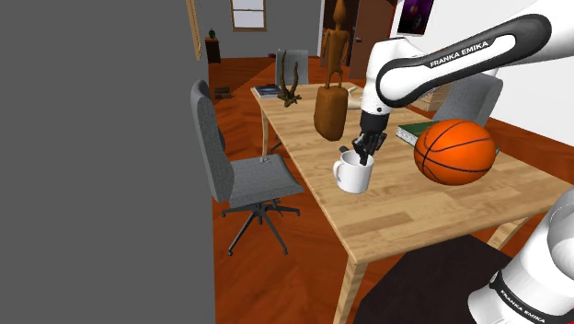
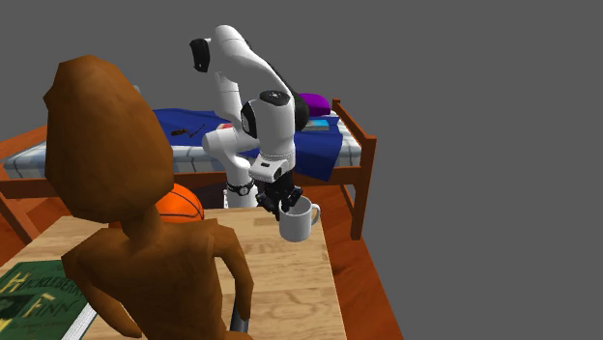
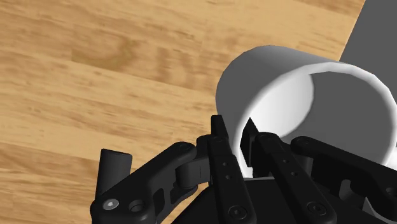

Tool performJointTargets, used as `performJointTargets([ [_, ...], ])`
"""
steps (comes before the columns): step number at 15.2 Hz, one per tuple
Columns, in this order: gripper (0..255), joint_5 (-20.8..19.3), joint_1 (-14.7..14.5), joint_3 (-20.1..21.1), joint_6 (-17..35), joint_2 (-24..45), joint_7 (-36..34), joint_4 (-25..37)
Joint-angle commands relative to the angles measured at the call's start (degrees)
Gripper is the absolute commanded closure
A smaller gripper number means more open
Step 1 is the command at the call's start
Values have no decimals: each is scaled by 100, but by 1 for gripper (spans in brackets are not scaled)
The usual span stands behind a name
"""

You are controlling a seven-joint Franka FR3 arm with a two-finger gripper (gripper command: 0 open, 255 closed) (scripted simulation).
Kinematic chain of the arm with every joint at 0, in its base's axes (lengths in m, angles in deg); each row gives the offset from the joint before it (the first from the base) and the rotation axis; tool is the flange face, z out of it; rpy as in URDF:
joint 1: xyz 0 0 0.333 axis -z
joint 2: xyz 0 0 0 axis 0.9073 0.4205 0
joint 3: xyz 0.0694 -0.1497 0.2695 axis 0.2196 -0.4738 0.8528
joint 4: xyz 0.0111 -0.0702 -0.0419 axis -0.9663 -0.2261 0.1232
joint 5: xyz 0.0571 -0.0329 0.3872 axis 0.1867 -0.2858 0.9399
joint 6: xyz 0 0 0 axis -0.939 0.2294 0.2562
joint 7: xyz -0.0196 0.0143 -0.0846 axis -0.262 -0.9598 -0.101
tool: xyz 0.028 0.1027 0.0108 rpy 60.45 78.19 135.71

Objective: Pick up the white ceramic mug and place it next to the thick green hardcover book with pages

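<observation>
The white mug [image 1: 352,173] is upright near the table's edge on the shoulder view's left, with its mouth facing up. My black gripper [image 1: 368,152] comes down onto it and is shut on its rim wall, one finger inside and one outside [image 3: 240,130]. The second exterior view has the mug [image 2: 297,222] hanging under the gripper [image 2: 288,203] close to the table top; I cannot tell whether it touches. The green hardcover book [image 1: 419,131] lies flat behind the basketball, and its cover [image 2: 39,295] lies in the second exterior view's lower left corner.
An orange basketball [image 1: 455,150] rests on the wooden table [image 1: 405,216] between mug and book. A brown wooden figure [image 1: 332,101] stands behind the mug. A grey office chair [image 1: 235,175] sits at the table's side. A bed [image 2: 193,145] stands beyond the arm.
</observation>
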Motion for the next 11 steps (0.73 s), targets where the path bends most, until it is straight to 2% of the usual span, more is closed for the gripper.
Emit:
performJointTargets([
  [1, 255, 0, 2, -3, -170, -62, 3, 107],
  [11, 255, -2, 3, -6, -965, -282, 1, 682],
])
